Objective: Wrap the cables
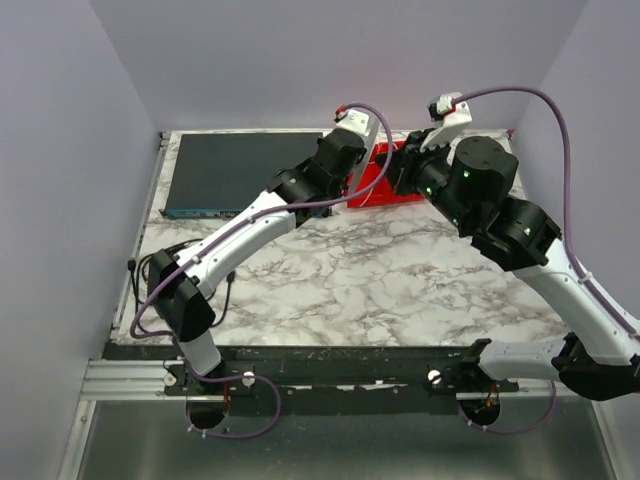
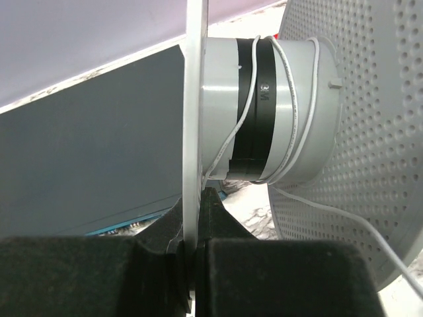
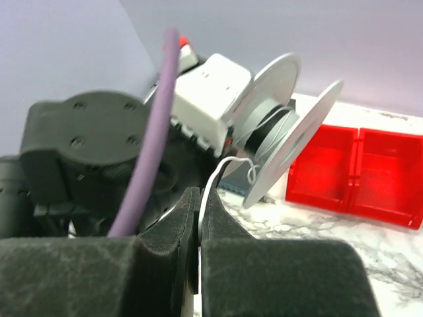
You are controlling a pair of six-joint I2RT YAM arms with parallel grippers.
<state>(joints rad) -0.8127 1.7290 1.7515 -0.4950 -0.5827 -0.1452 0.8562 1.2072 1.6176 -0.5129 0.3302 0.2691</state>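
Observation:
A grey spool (image 2: 264,112) has a black tape band on its hub and two wide flanges. The thin white cable (image 2: 293,99) lies round the hub in a few loose turns and trails off to the lower right. My left gripper (image 2: 196,198) is shut on the edge of the spool's near flange (image 2: 195,99) and holds it up over the back of the table. My right gripper (image 3: 199,198) is shut on the white cable (image 3: 215,175), which rises from the jaws in a small curl to the spool (image 3: 291,132). In the top view both grippers, left (image 1: 362,172) and right (image 1: 405,178), meet at the back.
A red two-part bin (image 1: 385,188) stands at the back under the grippers and also shows in the right wrist view (image 3: 357,172). A flat dark box (image 1: 235,172) lies at the back left. Black cords (image 1: 160,265) hang at the table's left edge.

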